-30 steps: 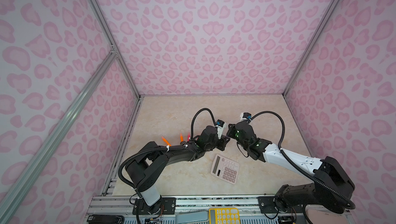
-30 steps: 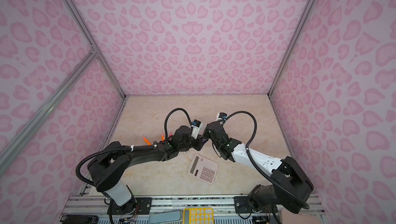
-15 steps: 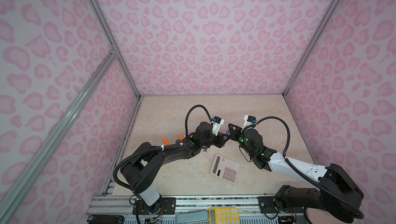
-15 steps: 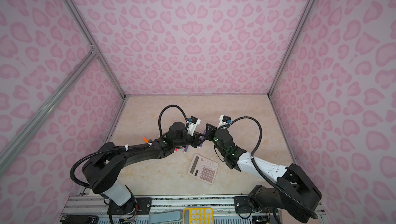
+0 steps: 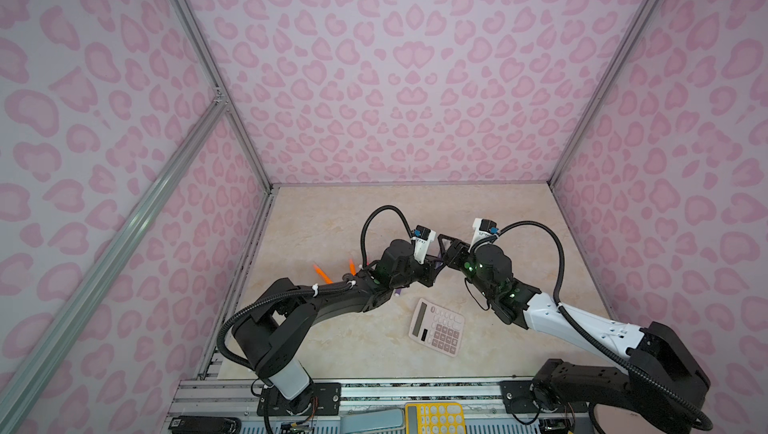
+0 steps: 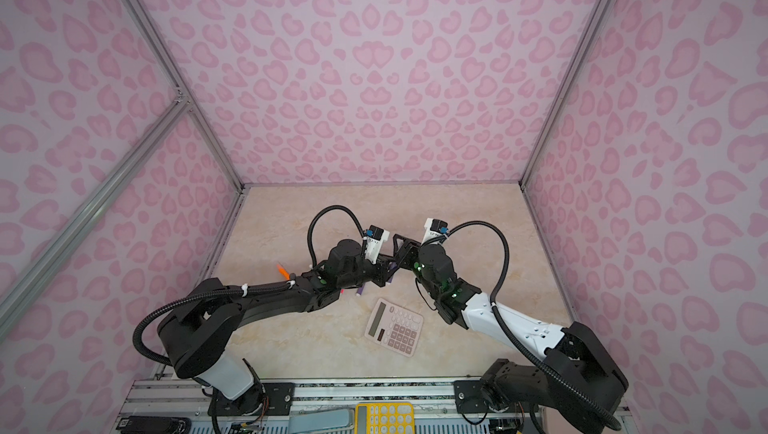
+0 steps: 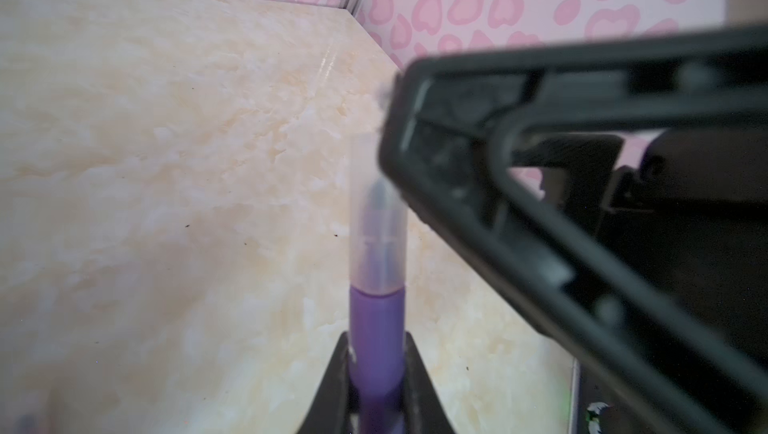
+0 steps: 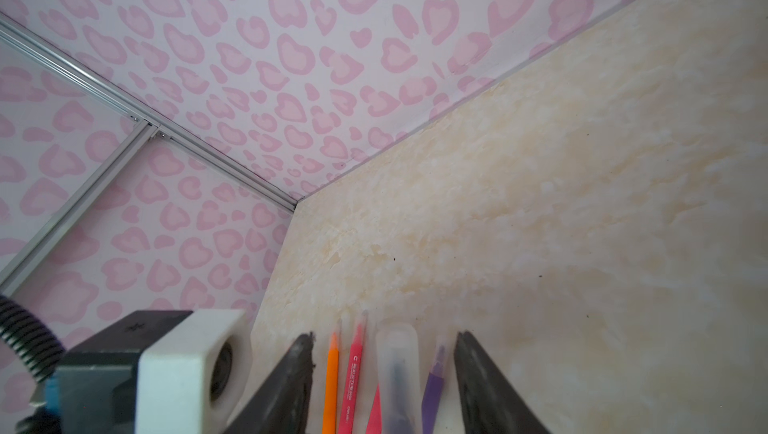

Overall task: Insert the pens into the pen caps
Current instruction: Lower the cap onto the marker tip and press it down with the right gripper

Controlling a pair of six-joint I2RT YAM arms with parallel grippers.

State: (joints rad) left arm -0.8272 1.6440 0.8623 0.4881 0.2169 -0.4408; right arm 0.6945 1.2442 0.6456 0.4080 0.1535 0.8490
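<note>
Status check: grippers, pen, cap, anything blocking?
Left gripper shut on purple pen. Cap sits over its tip. Right gripper open, jaws either side of cap. Calculator apart from both, nothing blocking.

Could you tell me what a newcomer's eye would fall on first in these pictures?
In the middle, the left hand grips a purple pen whose tip sits inside a clear cap, while the right hand stands open around that cap. Just in front lies a pink calculator, and orange pens lie further left.
</note>
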